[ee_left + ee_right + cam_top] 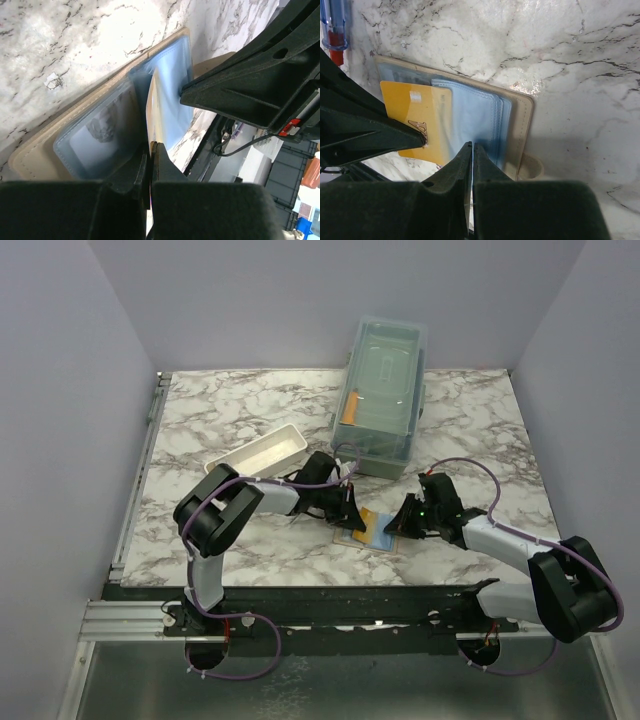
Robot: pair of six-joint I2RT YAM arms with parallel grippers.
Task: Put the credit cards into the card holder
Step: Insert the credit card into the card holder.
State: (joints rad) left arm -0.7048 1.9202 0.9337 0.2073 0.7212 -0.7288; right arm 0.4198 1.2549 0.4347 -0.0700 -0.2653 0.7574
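Note:
The tan card holder lies open on the marble table between both arms, its light blue sleeves fanned up. An orange-yellow credit card sits partly inside one sleeve, with its left half still sticking out. My left gripper is shut on that card's outer edge, and the left wrist view shows the card edge-on. My right gripper is shut on the thin edge of a blue sleeve, at the holder's near side. In the top view the left gripper and right gripper face each other across the holder.
A large clear lidded box stands just behind the holder, with a short orange stick inside. A white tray lies at the back left. A red-and-blue screwdriver rests near the holder's far left corner.

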